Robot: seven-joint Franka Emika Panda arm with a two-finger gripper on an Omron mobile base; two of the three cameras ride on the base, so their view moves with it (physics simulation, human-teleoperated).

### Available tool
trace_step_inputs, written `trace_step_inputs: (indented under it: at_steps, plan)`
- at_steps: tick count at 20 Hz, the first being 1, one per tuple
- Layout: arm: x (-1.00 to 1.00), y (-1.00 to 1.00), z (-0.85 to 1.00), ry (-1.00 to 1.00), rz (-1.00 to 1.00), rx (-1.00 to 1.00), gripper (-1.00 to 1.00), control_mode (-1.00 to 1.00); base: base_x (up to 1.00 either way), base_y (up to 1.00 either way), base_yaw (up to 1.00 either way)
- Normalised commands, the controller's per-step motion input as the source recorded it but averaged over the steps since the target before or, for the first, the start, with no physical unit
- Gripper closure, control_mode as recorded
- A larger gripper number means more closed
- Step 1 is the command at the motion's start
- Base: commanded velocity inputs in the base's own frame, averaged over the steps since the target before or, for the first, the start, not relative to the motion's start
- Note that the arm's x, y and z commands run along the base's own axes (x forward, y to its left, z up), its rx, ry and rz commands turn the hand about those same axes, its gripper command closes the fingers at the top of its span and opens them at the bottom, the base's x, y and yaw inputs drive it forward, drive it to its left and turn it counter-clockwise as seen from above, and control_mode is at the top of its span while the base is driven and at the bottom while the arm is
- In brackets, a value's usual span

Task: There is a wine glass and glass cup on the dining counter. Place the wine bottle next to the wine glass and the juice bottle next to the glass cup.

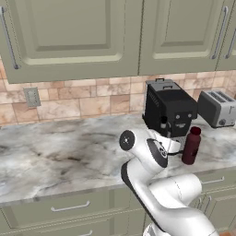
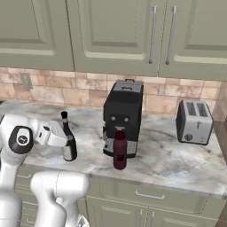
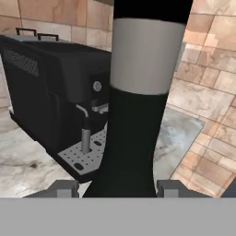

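With the gripper clamped on the upright wine bottle, neck up, you have open worktop leftward; coffee machine crowds its right.

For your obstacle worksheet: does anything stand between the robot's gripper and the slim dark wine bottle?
Nothing visible does. The gripper has the slim dark wine bottle with a pale label directly between its fingertips. The black coffee machine and squat maroon juice bottle stand off to one side.

On the worktop, wine bottle left of juice bottle, coffee machine behind, toaster right
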Motion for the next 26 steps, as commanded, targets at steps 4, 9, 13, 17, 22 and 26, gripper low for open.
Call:
trace_step_inputs:
  at_steps: [4, 9, 13, 17, 22, 26]
  plan:
    - [-0.13, 0.04, 0.17, 0.0, -0.06, -0.02, 1.0, -1.0, 0.0, 0.0, 0.0]
    - [-0.15, 0.03, 0.17, 0.0, -0.07, 0.0, 1.0, -1.0, 0.0, 0.0, 0.0]
    - [-0.1, 0.0, 0.14, 0.0, -0.04, 0.0, 1.0, -1.0, 0.0, 0.0, 0.0]
    - [0.0, 0.0, 0.04, 0.02, -0.02, 0.0, 1.0, -1.0, 0.0, 0.0, 0.0]
    - [0.0, 0.0, 0.0, 0.0, 0.0, 0.0, 1.0, -1.0, 0.0, 0.0, 0.0]
    - [0.0, 0.0, 0.0, 0.0, 0.0, 0.0, 1.0, -1.0, 0.0, 0.0, 0.0]
